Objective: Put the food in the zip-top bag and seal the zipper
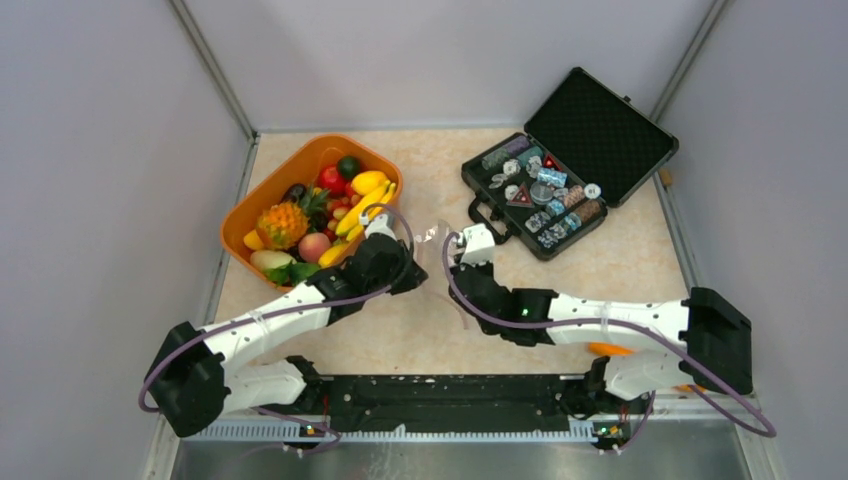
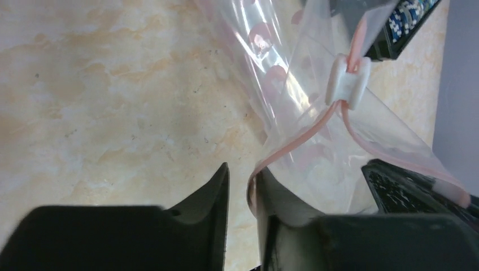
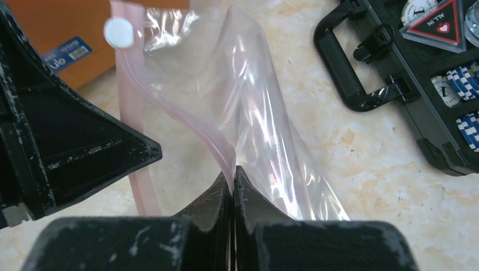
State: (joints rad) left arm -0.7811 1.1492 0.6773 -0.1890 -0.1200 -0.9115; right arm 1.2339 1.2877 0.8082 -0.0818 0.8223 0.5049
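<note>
The clear zip-top bag (image 1: 437,236) hangs crumpled between my two grippers at mid table. In the right wrist view my right gripper (image 3: 233,170) is shut on the pink zipper (image 3: 199,131) at the bag's mouth edge. The zipper's white slider (image 2: 348,80) sits further along the strip. My left gripper (image 2: 240,170) stands slightly open; the zipper (image 2: 305,131) lies against the tip of its right finger, and bare table shows through the gap. The food (image 1: 320,215), toy fruits and vegetables, lies piled in the orange basket (image 1: 262,190). I see no food inside the bag.
An open black hard case (image 1: 600,130) with chips and tokens stands at the back right, its handle (image 3: 344,73) close to the bag. Grey walls close in the table on three sides. The basket stands just behind the left arm.
</note>
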